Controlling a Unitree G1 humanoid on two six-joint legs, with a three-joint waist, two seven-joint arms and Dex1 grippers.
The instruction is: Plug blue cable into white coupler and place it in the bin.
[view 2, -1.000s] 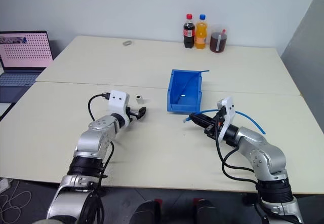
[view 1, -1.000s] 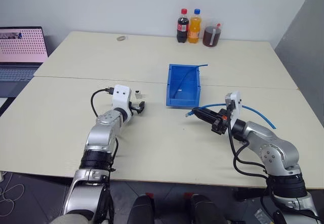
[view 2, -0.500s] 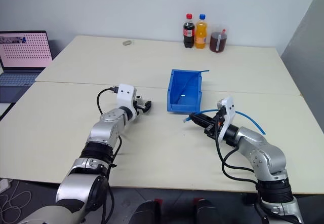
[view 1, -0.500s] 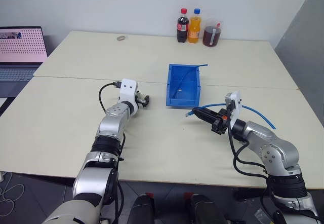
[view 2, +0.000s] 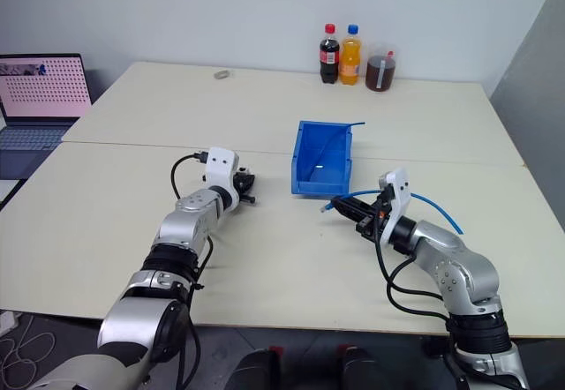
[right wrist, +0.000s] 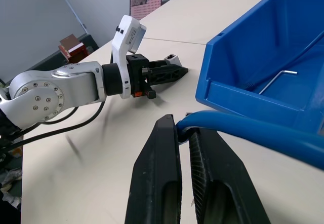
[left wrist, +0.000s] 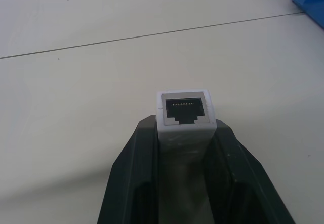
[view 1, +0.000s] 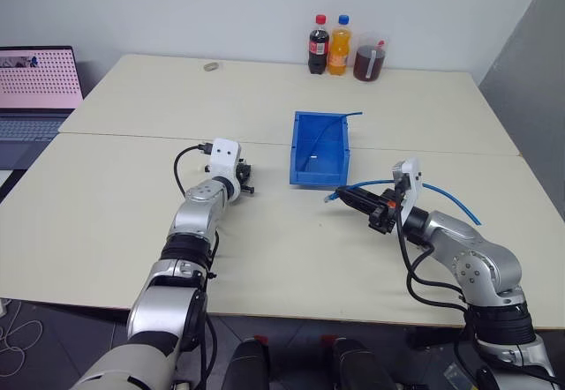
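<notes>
1. Left gripper (left wrist: 185, 148) — clamped on the coupler (left wrist: 185, 111). The fingers (left wrist: 132, 183) press its two long sides, and the socket end projects above the fingers, facing up toward the wrist camera. The contacts inside the socket are visible and unobstructed.
2. Right gripper (right wrist: 183, 127) — closed on the cable (right wrist: 243, 127) close behind its plug end. The short free end points toward the left gripper; the rest of the cable arcs back over the right arm.
3. Bin (view 1: 320, 147) — stands on the counter (view 1: 265, 249) between the two grippers and slightly beyond them. A darker thin cable (view 1: 328, 134) lies inside it.
4. Position — the coupler sits low over the counter, well apart from the plug. The two parts are not yet mated.
5. Handling, coupler — judged light, rigid and smooth-sided. A side grip leaves the socket free, but a hard push from the plug may slide the block down between the fingers. Keep the grip firm.
6. Handling, cable — judged soft and springy. It bends under end load, so hold close behind the plug, as now, to keep the tip stiff enough to push home.
7. Next move calls for aligning plug and socket on one axis; the latch tab needs the correct orientation.
8. Bottles (view 1: 340, 48) and a laptop (view 1: 35, 90) stand far off.
</notes>
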